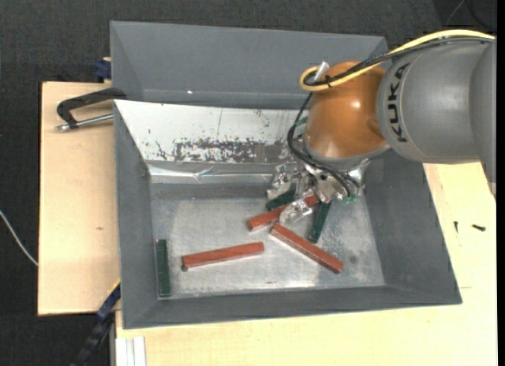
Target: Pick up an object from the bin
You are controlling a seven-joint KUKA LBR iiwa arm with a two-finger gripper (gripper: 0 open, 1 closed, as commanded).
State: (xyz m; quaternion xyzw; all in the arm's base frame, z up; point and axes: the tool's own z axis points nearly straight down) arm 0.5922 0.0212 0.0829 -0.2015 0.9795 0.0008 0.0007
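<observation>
I see my arm (442,104) reach in from the right, and its round orange cover (343,116) hangs over the back right part of the grey bin (132,199). Under the cover the jaws are down low, close to the bin floor, a bit right of the middle. The shiny metal parts there are all bunched up, so I cannot tell how far open the jaws are, and I cannot tell if they have hold of anything. Two things lie right by them. One is a short red stick (265,219), just to the left and a bit toward the front, and its right end pokes in under the metal. The other is a dark green stick (319,221), which slants from the jaws toward the front. A slanted red stick (309,248) lies just in front of these two, and its left end comes close to the short red one. A long red stick (223,256) lies flat further left, near the front, apart from the others. A green bar (162,267) lies along the left wall in the front corner, far from the jaws.
</observation>
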